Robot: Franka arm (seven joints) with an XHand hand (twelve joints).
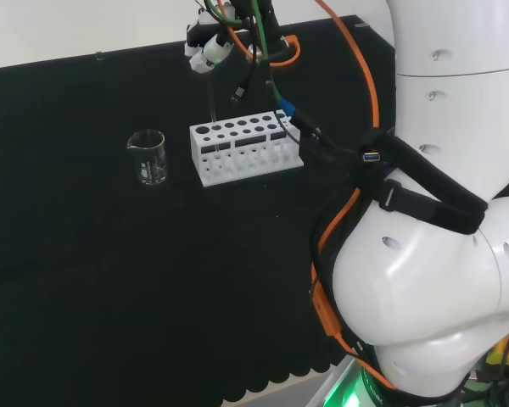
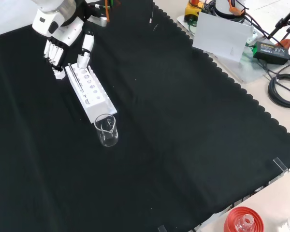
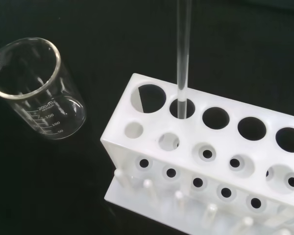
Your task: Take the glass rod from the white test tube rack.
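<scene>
You can see print on the clear beaker [image 3: 36,88]: a white graduation scale with small figures down its wall. In the head view, this beaker stands at nine o'clock from the white test tube rack [image 1: 246,153].

The robot hand [image 2: 63,41] hangs over the white rack [image 2: 90,93], not yet pinching the rod [image 2: 75,79]; beaker [image 2: 107,130] alongside.

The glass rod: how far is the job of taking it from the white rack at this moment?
Done: the hand is above the white test tube rack and at the top of the glass rod. In hand: the grasp; in the wrist view the rod's lower end sits in a hole in the rack's top plate. Left: raise the rod fully clear. The empty beaker beside the rack is untouched.
</scene>
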